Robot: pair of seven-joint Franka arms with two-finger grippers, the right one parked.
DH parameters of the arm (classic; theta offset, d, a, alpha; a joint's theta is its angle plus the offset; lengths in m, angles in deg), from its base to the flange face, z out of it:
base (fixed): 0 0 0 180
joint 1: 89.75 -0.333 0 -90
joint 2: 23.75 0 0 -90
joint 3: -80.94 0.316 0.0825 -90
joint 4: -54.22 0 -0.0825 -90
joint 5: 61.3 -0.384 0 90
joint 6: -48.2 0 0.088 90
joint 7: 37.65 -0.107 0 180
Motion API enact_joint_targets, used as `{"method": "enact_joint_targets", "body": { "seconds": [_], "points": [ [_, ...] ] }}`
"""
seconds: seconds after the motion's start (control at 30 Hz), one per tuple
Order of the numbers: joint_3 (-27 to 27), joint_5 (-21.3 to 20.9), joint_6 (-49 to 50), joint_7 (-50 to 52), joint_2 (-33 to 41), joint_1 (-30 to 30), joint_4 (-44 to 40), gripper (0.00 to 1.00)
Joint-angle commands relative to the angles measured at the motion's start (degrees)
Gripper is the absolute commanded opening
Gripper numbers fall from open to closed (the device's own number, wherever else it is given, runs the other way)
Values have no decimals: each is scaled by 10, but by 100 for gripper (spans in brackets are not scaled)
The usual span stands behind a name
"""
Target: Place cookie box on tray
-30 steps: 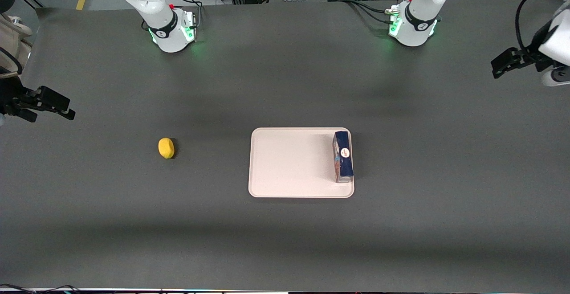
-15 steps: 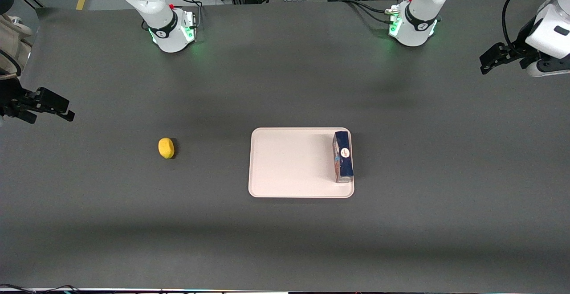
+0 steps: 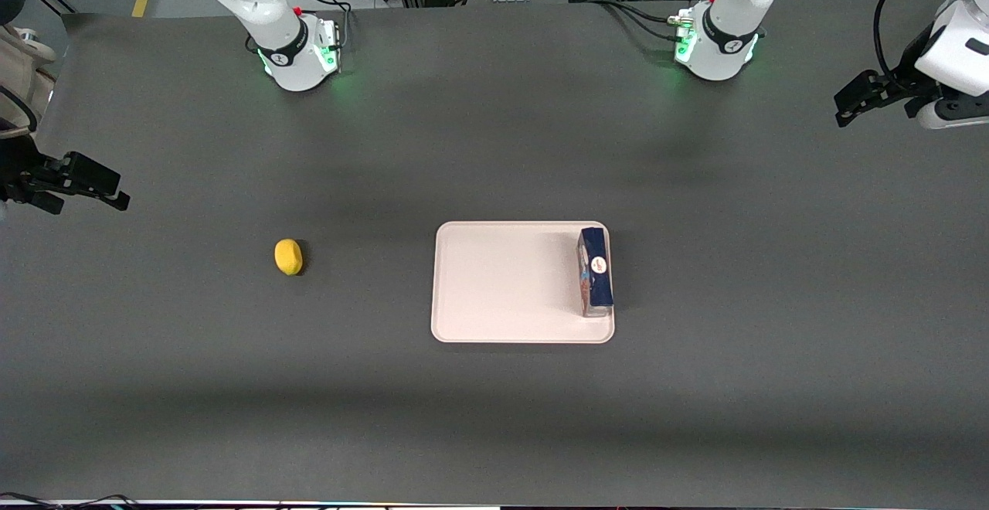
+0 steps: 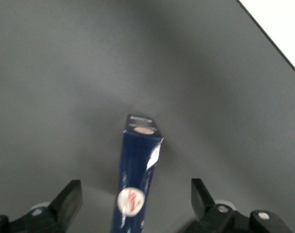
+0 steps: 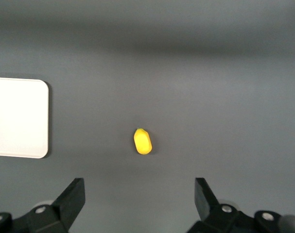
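Gripper (image 3: 850, 108) is seen spread and empty, high at the working arm's end of the table, well apart from the tray (image 3: 502, 286). Box (image 3: 596, 272) is found on edge on the tray, along the tray's short rim nearest the working arm. Judged a light, stiff carton, crushable if squeezed hard; best taken across its narrow width, mid-length.

The cookie box (image 3: 596, 272) stands on its long edge on the tray (image 3: 502, 286), along the tray's three o'clock rim. A yellow lump (image 3: 288, 256) lies on the table (image 3: 494, 417) at nine o'clock of the tray, well apart. The gripper (image 3: 847, 109) hangs empty at two o'clock, high over the table's working-arm end.
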Motion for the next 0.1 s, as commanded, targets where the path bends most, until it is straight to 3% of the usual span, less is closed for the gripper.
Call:
{"method": "enact_joint_targets", "body": {
  "seconds": [0.0, 0.07],
  "points": [
    [3, 4, 12, -15, 8, 2, -5, 100],
    [2, 4, 14, -16, 8, 2, -5, 100]
  ]
}}
